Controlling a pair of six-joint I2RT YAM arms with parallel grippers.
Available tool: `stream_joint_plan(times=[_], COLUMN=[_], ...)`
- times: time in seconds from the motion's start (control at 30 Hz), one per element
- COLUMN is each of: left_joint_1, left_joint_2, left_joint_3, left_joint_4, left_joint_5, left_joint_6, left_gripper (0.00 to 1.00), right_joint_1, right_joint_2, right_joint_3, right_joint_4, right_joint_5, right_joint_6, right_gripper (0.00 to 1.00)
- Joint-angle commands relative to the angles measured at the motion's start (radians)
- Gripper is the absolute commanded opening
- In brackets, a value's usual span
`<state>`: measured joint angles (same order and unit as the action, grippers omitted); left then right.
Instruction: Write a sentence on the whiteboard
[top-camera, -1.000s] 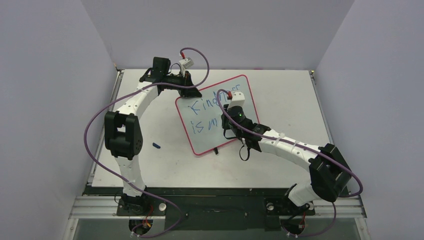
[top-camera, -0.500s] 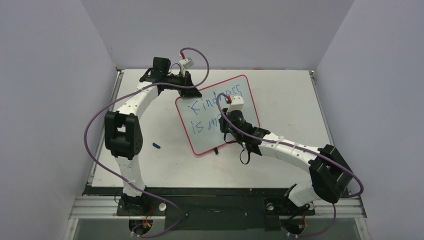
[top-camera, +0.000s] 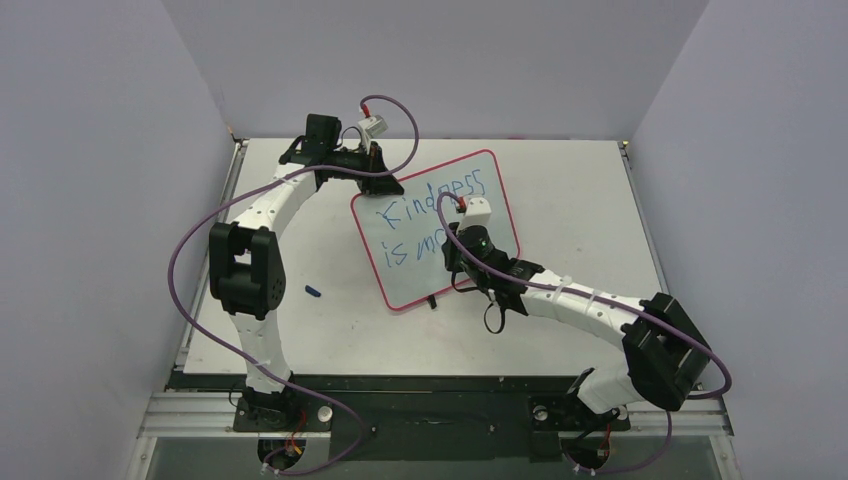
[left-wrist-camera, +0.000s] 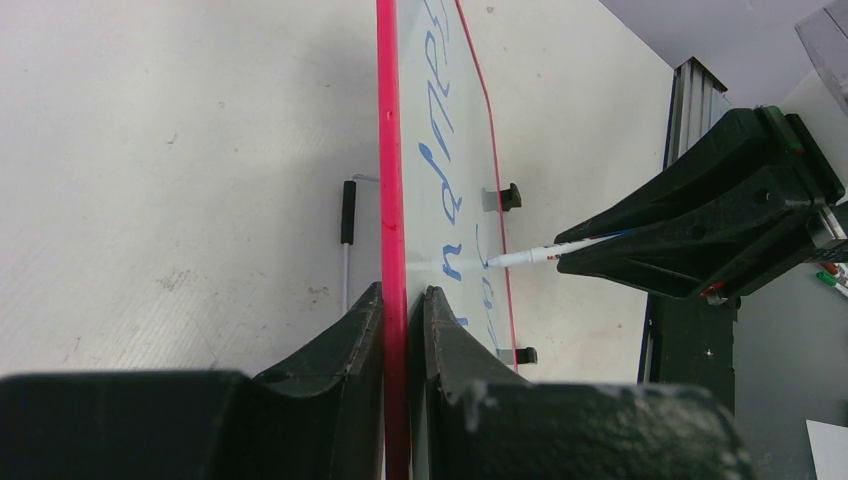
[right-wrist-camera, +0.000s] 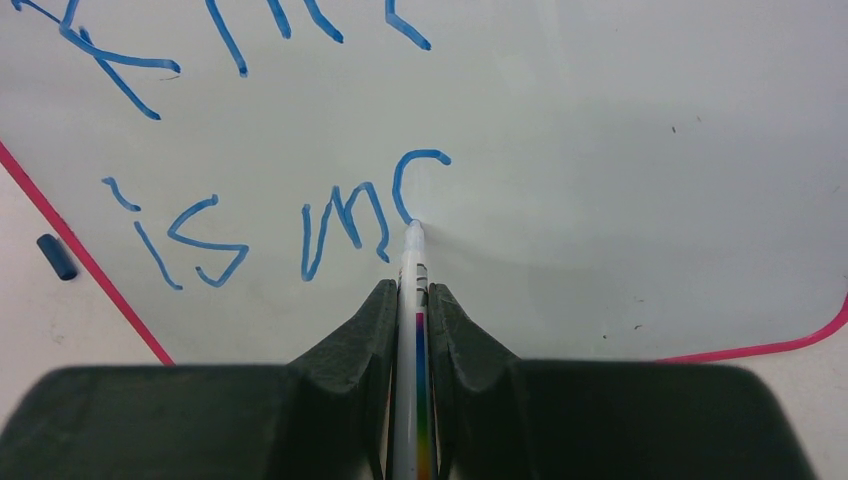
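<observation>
Worktop (top-camera: 560, 180) first: pale and flat, with both arms reaching over it from my near edge. On it, near the centre, lies the whiteboard (top-camera: 400, 285), turned askew so its red rim runs diagonally in the top view.

My left gripper (left-wrist-camera: 403, 295) is pressed together on the far-left edge of the board; from its wrist view the red rim runs straight between the two fingers, so I read that as a steadying hold. My right gripper (right-wrist-camera: 410, 290) hangs over the right half of the board and pinches the marker (right-wrist-camera: 413, 265), which points away from me with its tip touching the white surface.

As for the sentence (top-camera: 425, 215), the top line reads "Kindness" in blue. The lower line has "is", then an "m", then a single open curve, and the marker tip sits at the foot of that curve. I judge the task past halfway, with a word in the middle of being written. The rest of that letter and whatever follows it are not yet down, and there is bare board to the right for them.

Two small black clips (left-wrist-camera: 510, 195) sit on the board's opposite edge. A blue cap (top-camera: 313, 291) lies on the worktop, apart from the board on its left.
</observation>
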<state>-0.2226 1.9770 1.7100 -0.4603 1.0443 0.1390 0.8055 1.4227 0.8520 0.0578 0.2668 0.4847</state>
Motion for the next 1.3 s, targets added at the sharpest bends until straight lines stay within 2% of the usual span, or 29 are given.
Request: stream_joint_plan(times=[0.0,0.73,1.27], left_joint_1=[-0.016,-0.015,-0.015], left_joint_2=[-0.008,-0.009,-0.010], left_joint_3=[0.003,0.002,0.002], left_joint_4=[0.034,0.033,0.033], left_joint_5=[0.017,0.016,0.017], left_joint_6=[0.076,0.077,0.078], left_gripper=[0.00,0.00,0.00], right_joint_1=[-0.019,-0.049,-0.048], right_joint_2=[-0.015,0.032,-0.004], right_joint_3=[0.017,0.151,0.006], right_joint_4=[-0.043,-0.055,-0.026], right_joint_5=[0.046,0.024,-0.001], right_joint_6=[-0.020,-0.050,0.016], right_gripper=[0.00,0.00,0.00])
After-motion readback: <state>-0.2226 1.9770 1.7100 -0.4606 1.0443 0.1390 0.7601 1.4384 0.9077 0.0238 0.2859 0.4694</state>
